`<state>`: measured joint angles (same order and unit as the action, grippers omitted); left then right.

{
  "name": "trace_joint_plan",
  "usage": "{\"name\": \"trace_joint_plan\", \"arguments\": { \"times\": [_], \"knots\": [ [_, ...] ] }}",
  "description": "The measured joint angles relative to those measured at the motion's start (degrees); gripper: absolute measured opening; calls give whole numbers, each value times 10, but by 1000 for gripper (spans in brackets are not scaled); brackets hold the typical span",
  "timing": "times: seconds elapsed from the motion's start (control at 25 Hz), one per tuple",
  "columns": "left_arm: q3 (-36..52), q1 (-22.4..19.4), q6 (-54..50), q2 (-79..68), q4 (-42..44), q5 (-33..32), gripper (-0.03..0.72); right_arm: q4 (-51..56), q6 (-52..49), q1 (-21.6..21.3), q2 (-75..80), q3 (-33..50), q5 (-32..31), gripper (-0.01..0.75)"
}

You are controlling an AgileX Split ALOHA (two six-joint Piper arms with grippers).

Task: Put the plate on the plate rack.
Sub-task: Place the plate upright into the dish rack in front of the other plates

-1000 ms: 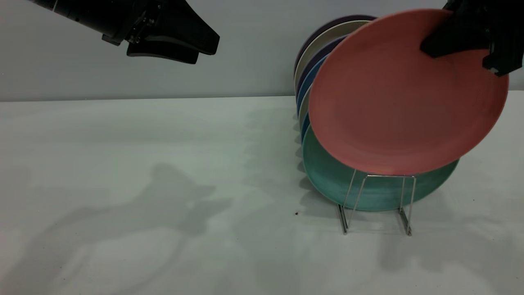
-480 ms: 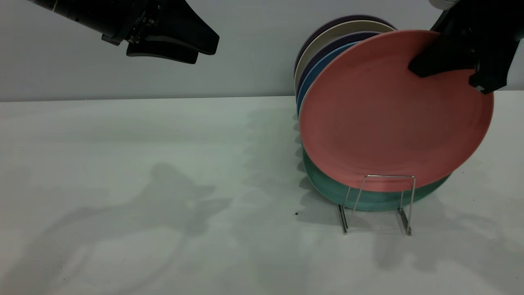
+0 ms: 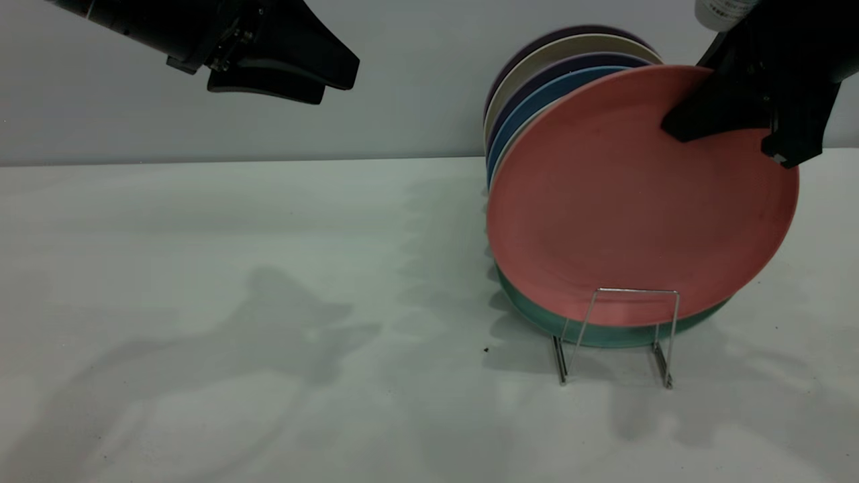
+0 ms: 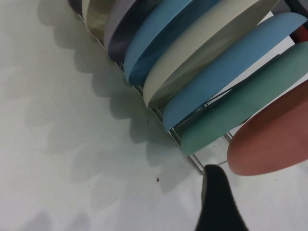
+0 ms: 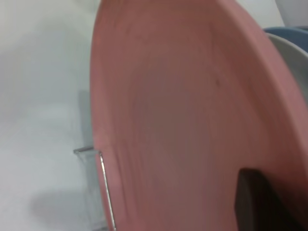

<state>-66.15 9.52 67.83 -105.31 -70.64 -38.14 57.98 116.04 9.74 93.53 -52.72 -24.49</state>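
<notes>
exterior view: right fingers (image 3: 725, 114) clamp plate (image 3: 631, 201) top rim, btm behind rack (image 3: 621, 335) loop.

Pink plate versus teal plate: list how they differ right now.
The pink plate is salmon; the teal plate is green. The pink plate is gripped at its upper rim by the right gripper; the teal plate stands free. The pink plate is frontmost, behind the end loop of the plate rack; the teal plate is mostly hidden behind it. Both are round and similarly sized.
</notes>
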Motion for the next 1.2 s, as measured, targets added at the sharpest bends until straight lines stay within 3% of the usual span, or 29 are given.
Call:
{"name": "trace_joint_plan", "arguments": {
  "times": [0.48,0.88,1.2],
  "knots": [
    [0,0,0,0,0,0,483,0,0,0,18,0,-8,111],
    [0,0,0,0,0,0,458,0,-2,0,18,0,-8,413],
    [0,0,-1,0,0,0,457,0,-2,0,18,0,-16,456]
  ]
}}
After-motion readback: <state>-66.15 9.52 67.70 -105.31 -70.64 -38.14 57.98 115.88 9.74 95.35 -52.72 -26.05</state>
